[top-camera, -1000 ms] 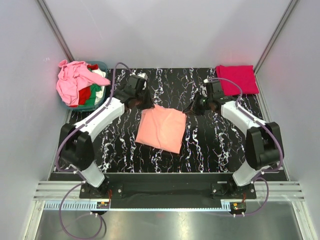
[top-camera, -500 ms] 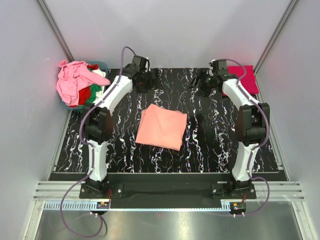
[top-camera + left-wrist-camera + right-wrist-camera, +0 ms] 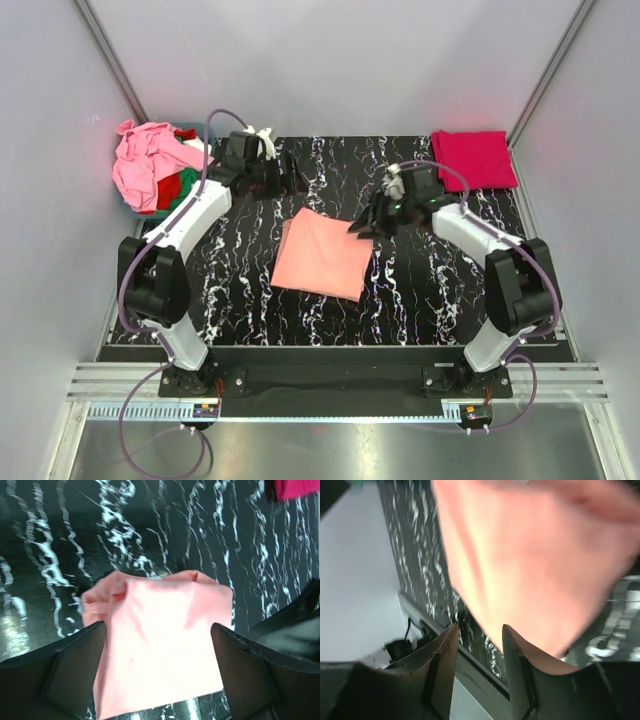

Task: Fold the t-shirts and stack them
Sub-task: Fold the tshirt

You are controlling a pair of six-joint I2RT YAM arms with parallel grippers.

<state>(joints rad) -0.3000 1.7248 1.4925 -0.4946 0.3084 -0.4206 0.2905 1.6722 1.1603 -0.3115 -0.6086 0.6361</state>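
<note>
**Item: folded salmon shirt, mid-counter, right arm closest**

- **Article.** Salmon-orange cotton t-shirt [image 3: 320, 255], folded to a flat, near-square packet. It lies at the middle of the black white-veined marble counter [image 3: 420, 290].
- **Long axis.** Slight, running near to far, with the far end leaning toward the robot's right. Which end carries the collar cannot be told. The left wrist view shows one far corner bunched and rounded.
- **Right end effector** [image 3: 360, 224]. Fingers part-spread, with nothing seen between them. It sits just at the packet's far right corner, tips aimed down and leftward onto the cloth. This is the nearer arm.
- **Left end effector** [image 3: 290, 172]. Fingers spread wide and empty. It hangs beyond the packet's far edge, toward the left and clear of the cloth, with the packet framed between its fingers in its own camera.
- **Destination, as judged.** Crimson-pink folded t-shirt [image 3: 473, 158] at the far right corner, well apart from the packet and lying far-right of it. Stacking probably falls to the right arm, or to both taking the far corners.
- **Remaining stock.** Heap of loose pink, red, green and white shirts [image 3: 150, 165] at the far left.
</note>
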